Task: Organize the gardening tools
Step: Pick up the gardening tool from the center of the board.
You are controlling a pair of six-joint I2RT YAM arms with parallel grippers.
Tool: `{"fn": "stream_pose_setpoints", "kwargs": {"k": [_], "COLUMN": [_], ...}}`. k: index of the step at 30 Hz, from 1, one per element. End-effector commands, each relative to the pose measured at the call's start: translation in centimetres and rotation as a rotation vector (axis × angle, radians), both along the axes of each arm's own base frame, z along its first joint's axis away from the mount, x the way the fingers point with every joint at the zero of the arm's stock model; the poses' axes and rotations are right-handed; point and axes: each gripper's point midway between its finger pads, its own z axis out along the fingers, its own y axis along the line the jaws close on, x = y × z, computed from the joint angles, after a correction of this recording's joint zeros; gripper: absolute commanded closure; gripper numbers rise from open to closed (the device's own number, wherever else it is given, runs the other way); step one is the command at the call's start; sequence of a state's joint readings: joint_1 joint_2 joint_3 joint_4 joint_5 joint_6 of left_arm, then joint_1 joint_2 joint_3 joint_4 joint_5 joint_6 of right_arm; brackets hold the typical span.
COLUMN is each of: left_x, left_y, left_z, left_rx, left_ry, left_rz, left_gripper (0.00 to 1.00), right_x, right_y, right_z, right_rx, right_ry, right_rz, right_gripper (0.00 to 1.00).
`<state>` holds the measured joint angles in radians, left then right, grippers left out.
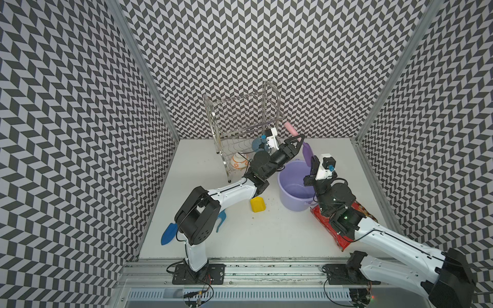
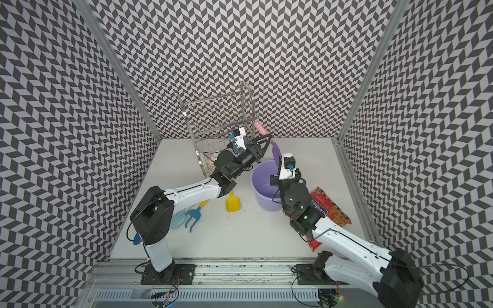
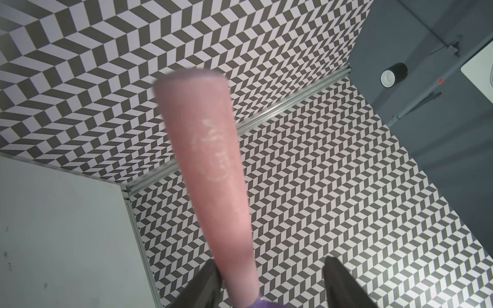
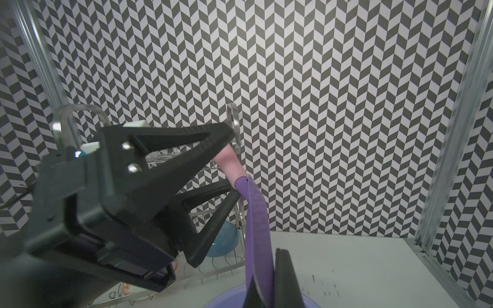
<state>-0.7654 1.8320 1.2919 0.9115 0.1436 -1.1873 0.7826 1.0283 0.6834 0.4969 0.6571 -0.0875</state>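
We are pinching the purple scoop [image 1: 307, 154] in the right gripper [image 1: 312, 161] over the bucket [image 1: 279, 184] rim, handle pointing up-left between spread jaws of the left gripper [image 4: 234, 161].

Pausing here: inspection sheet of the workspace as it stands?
Surface: white tabletop, dark specks near the lavender plastic bucket.
Job's things: purple scoop with pink handle aloft above the bucket; all-yellow scoop, blue three-pronged fork with yellow handle, pale-blue trowel on the tabletop.
Clutter: wire dish rack holding blue bowl and orange-and-white bowl; red snack bag under right arm.
End effectors: left end effector open around the handle; right end effector shut on the blade.
Cables: black cable loops at left elbow.
Surroundings: chevron-patterned walls.
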Motion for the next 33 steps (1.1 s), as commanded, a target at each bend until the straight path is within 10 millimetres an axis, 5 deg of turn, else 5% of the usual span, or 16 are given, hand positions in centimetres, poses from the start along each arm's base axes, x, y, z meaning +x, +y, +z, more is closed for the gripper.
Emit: {"fn": "stream_pose_setpoints", "kwargs": {"k": [1,6,23,33], "left_x": [-0.7,-1.0,-1.7,-1.6], "left_y": [0.4,1.3,5.4,6.0], "left_z": [1.4,2.1,2.8,2.9], "left_rx": [0.004,0.035,0.133,0.141], "left_ry": [-0.087,-0.13,-0.203,-0.223], "left_rz": [0.007,0.049,0.203,0.208], "left_gripper": [0.26,0.0,0.0,0.0], "right_x": [-0.3,-0.3,0.0,-0.1], "right_y": [-0.4,-0.7,-1.9,-2.2], "right_z": [1.3,1.5,1.5,1.5], "right_rx": [0.055,0.054,0.074,0.075], "right_ry": [0.026,0.074,0.138,0.15], "right_rz": [-0.005,-0.019,-0.098,-0.108], "right_gripper": [1.0,1.0,1.0,1.0]}}
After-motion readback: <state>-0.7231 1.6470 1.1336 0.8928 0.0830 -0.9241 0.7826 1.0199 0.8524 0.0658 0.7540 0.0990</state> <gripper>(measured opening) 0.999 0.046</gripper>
